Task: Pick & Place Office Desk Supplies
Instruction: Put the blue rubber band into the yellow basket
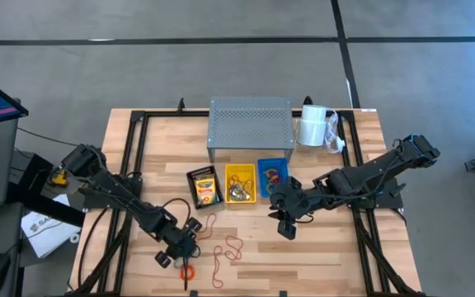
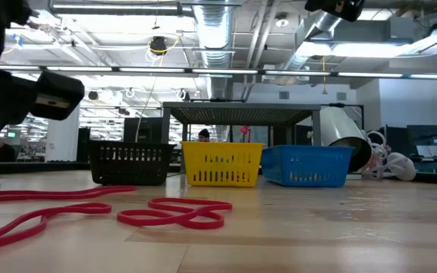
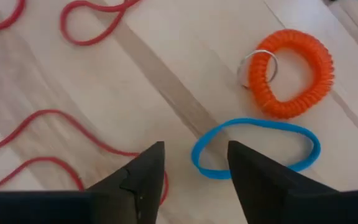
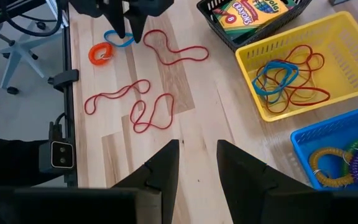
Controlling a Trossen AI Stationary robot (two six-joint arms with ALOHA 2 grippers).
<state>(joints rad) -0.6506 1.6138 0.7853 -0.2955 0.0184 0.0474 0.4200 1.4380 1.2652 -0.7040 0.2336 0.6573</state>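
At the table's front edge, the left gripper (image 1: 178, 250) hung low over the wood with its jaws parted and nothing between them, poised just above a blue rubber band (image 3: 253, 146) that lay flat on the table, one end of the loop sitting under the gap between the fingers. Just beside the band lay an orange coil wrist keychain (image 3: 291, 71) with its metal ring, and red rubber bands (image 1: 231, 247) sprawled loose a little farther in. The step in hand looked like a pick of the blue band; the next move probably called for lowering the fingertips until they straddled the thin loop and pinching it against the wood, a fiddly grasp since the band is flat and could slip aside. Farther back, the right gripper (image 1: 285, 216) waited above the table near the baskets, its fingers (image 4: 160, 171) apart and empty. Beyond it stood three small baskets in a row: a black basket (image 1: 204, 187) holding a crayon box (image 4: 253, 11), a yellow basket (image 1: 240, 183) already holding red and blue bands, likely the blue band's destination, and a blue basket (image 1: 272, 172) with coil keychains. Behind them were the grey perforated riser (image 1: 250, 124) and a white roll (image 1: 311, 129).
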